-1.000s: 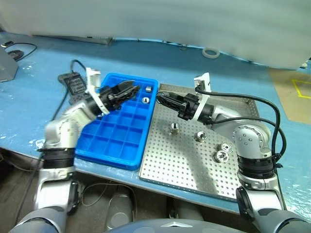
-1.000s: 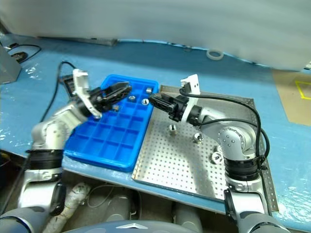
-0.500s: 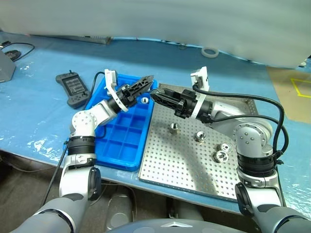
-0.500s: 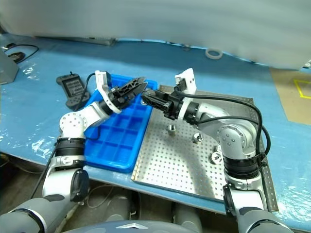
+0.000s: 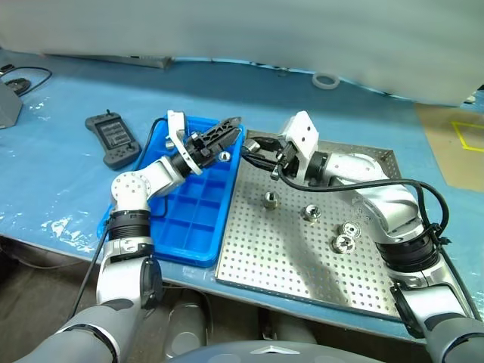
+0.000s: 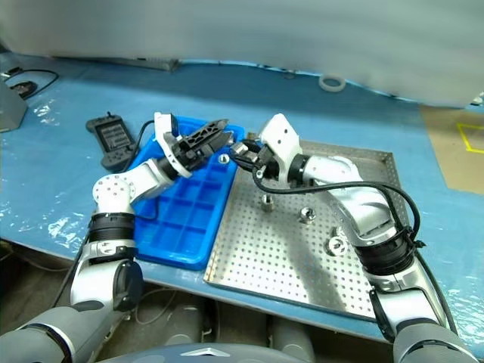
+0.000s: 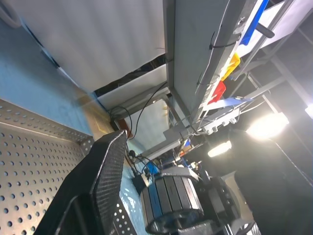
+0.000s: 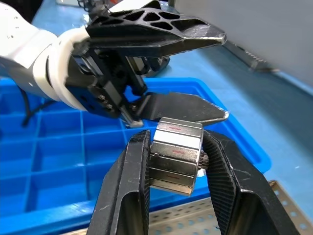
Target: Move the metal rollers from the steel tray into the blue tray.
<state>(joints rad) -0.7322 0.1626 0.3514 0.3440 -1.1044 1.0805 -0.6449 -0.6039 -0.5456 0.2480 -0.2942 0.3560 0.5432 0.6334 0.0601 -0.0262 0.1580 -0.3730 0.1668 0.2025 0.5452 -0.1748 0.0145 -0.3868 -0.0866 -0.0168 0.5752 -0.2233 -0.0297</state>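
Handoff point over the blue tray (image 5: pixel 185 219)

My right gripper (image 8: pixel 172 147) clamps a metal roller (image 8: pixel 175 154); my left gripper (image 5: pixel 224 134) gapes beside it.

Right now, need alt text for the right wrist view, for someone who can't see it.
The right gripper is shut on a shiny metal roller held between its two black fingers, above the blue tray. Just beyond it, the left gripper faces it with fingers apart, over the tray's far corner.

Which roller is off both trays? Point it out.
The roller clamped in the right gripper, held by the blue tray's far corner; the others rest on the steel tray or in blue compartments.
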